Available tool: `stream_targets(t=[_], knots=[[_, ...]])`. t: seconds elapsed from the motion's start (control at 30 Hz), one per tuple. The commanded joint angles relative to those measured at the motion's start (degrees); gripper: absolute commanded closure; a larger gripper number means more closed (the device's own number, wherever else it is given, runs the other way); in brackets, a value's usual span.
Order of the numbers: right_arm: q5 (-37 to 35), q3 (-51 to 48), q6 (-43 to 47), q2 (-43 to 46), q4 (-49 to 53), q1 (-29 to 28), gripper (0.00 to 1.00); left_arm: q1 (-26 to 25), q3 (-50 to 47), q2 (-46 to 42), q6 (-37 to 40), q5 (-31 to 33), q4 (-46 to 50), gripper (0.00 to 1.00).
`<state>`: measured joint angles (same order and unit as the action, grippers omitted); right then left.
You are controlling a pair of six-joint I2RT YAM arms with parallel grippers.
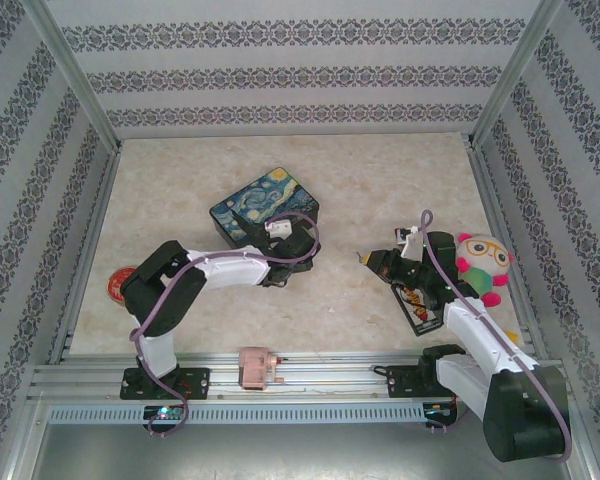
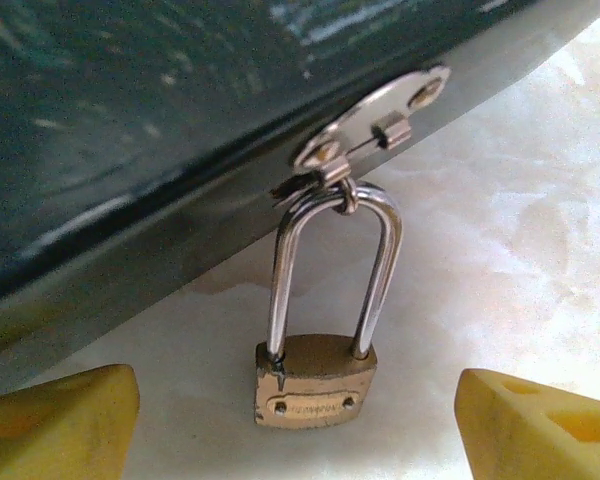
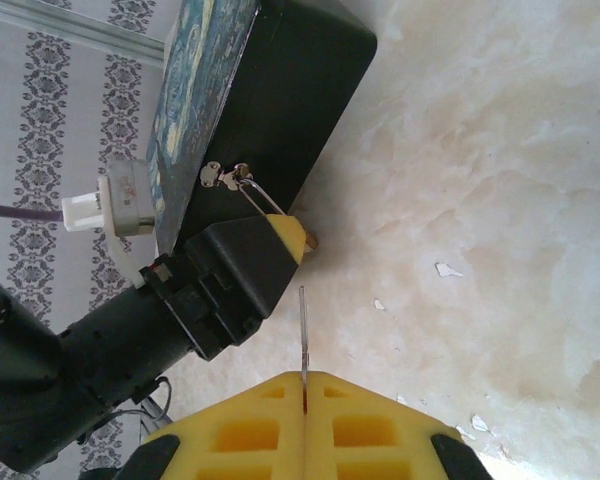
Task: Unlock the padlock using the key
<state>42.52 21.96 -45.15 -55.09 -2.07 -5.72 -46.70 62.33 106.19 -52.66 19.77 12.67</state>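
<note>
Pale marbled tabletop (image 1: pixel 380 180), closed in by patterned walls, is your workspace. The painted box (image 1: pixel 265 205) sits mid-table, and the padlock (image 2: pixel 315 382) hangs by its shackle from the hasp (image 2: pixel 375 115) on the box's side wall. Your left gripper (image 1: pixel 283 268) is spread wide, its yellow fingers (image 2: pixel 65 420) flanking the brass body without touching it, so nothing steadies the lock. Your right gripper (image 3: pixel 305 385) is pinched closed on the key (image 3: pixel 302 330), which sticks out from the pads as a thin blade aimed toward the lock but apart from it. The main risk, as I judge it, is the lock swinging away when the key tip pushes on it, unless you clamp the body first. The key is thin and held only at one end, so a skewed approach could twist it in the pads or pull it loose. No view shows you the keyhole, so line up carefully. A hard shove might also slide the box.
</note>
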Motion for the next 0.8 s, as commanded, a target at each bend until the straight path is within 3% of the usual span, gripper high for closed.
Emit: stream_targets(t=[0.0, 0.13, 0.57, 0.67, 0.77], knots=[[-0.33, 1.68, 1.34, -0.76, -1.36, 0.62, 1.0, 2.02, 2.31, 1.55, 1.65, 2.08, 1.18, 0.23], [-0.89, 1.82, 1.98, -1.54, -1.37, 0.14, 1.0, 2.57, 2.37, 1.42, -0.33, 4.7, 3.16, 0.36], [-4.11, 3.53, 4.19, -4.32, -1.87, -4.51, 1.0, 2.84, 4.98, 4.57, -2.23, 4.65, 2.53, 0.34], [-4.29, 4.12, 4.27, -4.83, -2.13, -5.41, 1.0, 2.84, 5.4, 5.66, -3.31, 5.35, 2.2, 0.38], [-4.47, 4.35, 4.23, -5.76, -2.72, -6.5, 1.0, 2.84, 4.82, 6.05, -3.91, 5.42, 0.37, 0.47]])
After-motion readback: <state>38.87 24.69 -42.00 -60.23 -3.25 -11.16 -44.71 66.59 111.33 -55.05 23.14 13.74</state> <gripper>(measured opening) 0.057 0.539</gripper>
